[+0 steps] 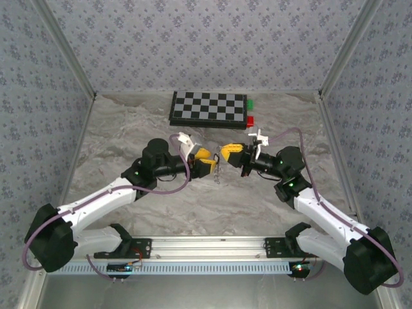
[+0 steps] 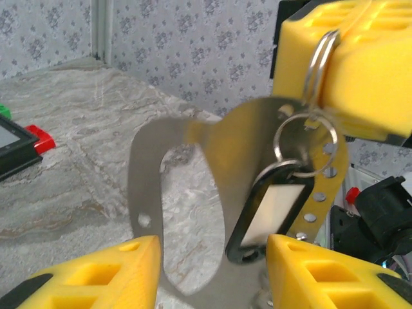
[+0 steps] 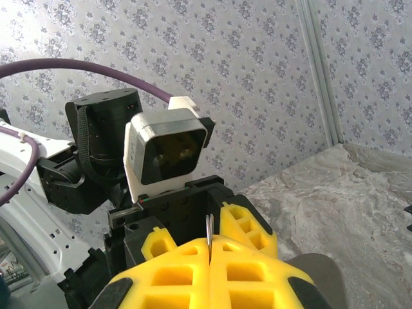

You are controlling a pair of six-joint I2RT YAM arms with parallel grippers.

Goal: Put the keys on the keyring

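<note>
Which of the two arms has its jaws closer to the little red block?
Right. The right arm ends with its jaws just short and left of the red block; the left arm ends farther left, its jaws farther from the block.

The keyring [image 2: 238, 148] is dull brushed metal, the keys [image 2: 271, 215] glossy black plastic.

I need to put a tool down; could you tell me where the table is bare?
Bare: the far-left corner between the checkerboard and the left wall, and the near middle before the rail. Crowded: mid-table, where the left gripper, jaws open around the keyring, meets the right gripper, jaws shut on a split ring.
</note>
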